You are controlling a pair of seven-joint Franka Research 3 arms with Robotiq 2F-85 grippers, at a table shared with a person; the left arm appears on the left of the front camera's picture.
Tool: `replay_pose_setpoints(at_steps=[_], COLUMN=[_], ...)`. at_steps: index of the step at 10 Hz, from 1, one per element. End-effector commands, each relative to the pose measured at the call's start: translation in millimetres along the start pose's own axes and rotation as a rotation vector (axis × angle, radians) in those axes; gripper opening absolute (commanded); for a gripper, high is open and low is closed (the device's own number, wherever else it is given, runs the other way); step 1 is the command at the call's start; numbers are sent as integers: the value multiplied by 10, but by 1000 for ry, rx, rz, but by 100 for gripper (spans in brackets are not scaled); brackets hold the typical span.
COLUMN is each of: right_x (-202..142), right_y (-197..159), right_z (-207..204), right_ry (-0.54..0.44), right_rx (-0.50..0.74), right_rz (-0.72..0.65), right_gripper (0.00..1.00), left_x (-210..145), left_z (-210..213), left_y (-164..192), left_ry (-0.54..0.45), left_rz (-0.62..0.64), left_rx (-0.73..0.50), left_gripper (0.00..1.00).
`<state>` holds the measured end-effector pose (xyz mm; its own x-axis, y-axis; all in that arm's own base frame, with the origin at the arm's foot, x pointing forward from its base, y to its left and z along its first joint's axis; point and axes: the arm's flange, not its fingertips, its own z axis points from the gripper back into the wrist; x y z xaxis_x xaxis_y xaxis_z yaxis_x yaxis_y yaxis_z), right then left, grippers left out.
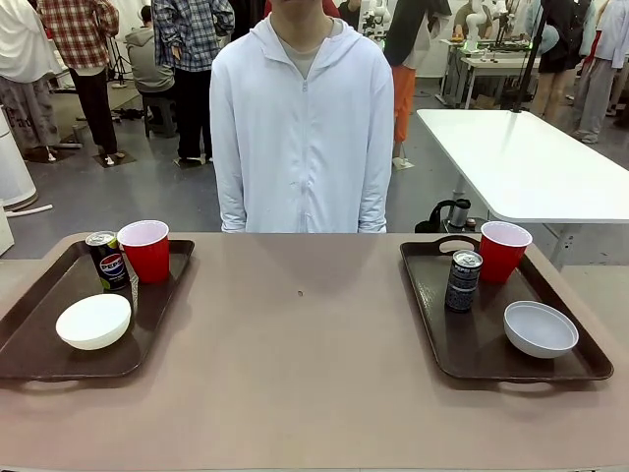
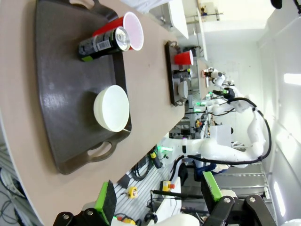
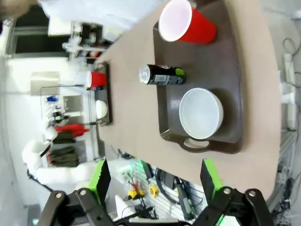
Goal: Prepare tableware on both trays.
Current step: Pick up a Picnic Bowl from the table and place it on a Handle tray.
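Overhead, both pincers — left pincer point(image 2: 160, 200), right pincer point(image 3: 155, 181) — wide open, empty, bases cropped.

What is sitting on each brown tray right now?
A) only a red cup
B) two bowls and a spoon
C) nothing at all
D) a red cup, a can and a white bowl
D: the left tray holds a red cup, a Pepsi can and a white bowl, and the right tray holds a red cup, a dark can and a white bowl.
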<state>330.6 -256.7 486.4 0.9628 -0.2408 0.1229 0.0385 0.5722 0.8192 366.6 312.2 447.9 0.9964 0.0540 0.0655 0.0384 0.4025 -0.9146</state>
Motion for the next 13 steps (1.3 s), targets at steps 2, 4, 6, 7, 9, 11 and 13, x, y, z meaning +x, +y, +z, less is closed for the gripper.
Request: replay_pose_setpoints(at_steps=[2,4,6,7,9,11,13], right_x=[195,114,114,114,114,114,114], right_y=[-48,-52,-52,-52,-52,-52,-52], right_z=[-126,-240,-240,-240,-240,-240,-240], right_ry=[173,139,139,139,139,139,139], right_rx=[59,50,50,50,50,50,50], right_rz=[67,39,39,39,39,39,39], right_gripper=[100,100,100,100,100,100,100], left_x=[-18,-18,-18,-18,-18,-18,-18], left_z=[7,7,7,7,7,7,7], left_y=[-28,-28,-28,-28,-28,-28,-28], left_ry=[-5,-5,-5,-5,-5,-5,-5], left_rz=[2,2,2,2,2,2,2], left_rx=[4,4,4,4,4,4,4], left_gripper=[96,96,96,96,96,96,96])
